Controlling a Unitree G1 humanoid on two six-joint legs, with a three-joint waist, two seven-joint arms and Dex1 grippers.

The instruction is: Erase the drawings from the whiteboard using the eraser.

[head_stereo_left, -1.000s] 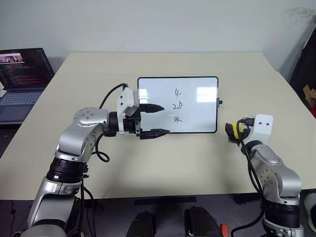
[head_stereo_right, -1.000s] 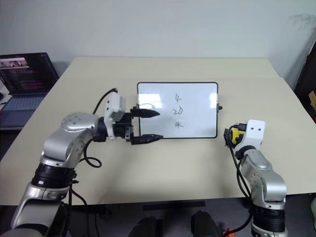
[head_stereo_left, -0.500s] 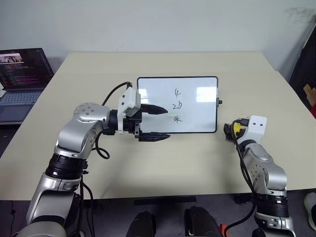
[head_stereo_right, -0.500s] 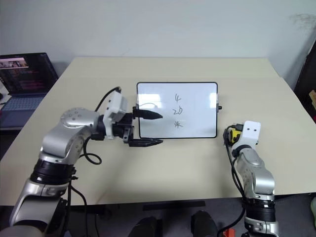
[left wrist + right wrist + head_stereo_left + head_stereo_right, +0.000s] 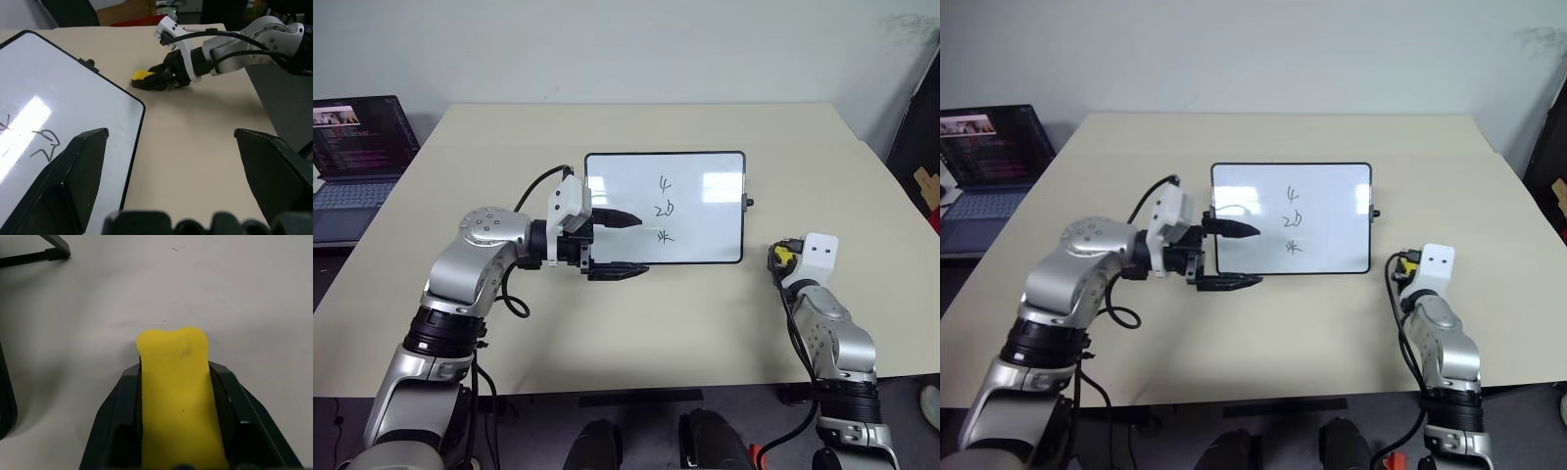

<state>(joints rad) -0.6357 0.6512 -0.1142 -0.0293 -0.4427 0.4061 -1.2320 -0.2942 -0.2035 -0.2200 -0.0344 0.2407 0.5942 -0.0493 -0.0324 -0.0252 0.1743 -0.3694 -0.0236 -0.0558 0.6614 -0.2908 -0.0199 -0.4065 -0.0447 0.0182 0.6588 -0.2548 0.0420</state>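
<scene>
Right of centre, low in the head views, my right gripper (image 5: 775, 258) sits down on the table (image 5: 705, 323), fingers pinched against both long sides of the eraser (image 5: 175, 382). Wrist view confirms it: black fingers (image 5: 120, 411) press the yellow block so hard its sides bow in, front end bulging out past the tips. Eraser rests on the tabletop just off the lower right corner of the whiteboard (image 5: 705, 162), near it but not touching, approx. level w/ the board's bottom edge.

Whiteboard stands upright at centre frame, black frame, small knob on its right side. Drawings (image 5: 665, 210) are intact, three black scribbles stacked in a column near the board's middle: a "4" on top, "2b" under it, star-like squiggle lowest.

My left gripper (image 5: 622, 242) is at the board's left edge, centre-left of frame, pointing across toward the right side of the picture. Fingers spread wide, nothing between them: upper finger (image 5: 615, 215) reaches over the white surface just left of the scribbles, lower one lies along the bottom frame. Can't tell whether either actually touches the board. From that wrist cam I see the board's corner, two scribbles, and across the table the right gripper w/ the yellow block.

Laptop (image 5: 357, 147) stands open at far left, off the table, screen lit.
</scene>
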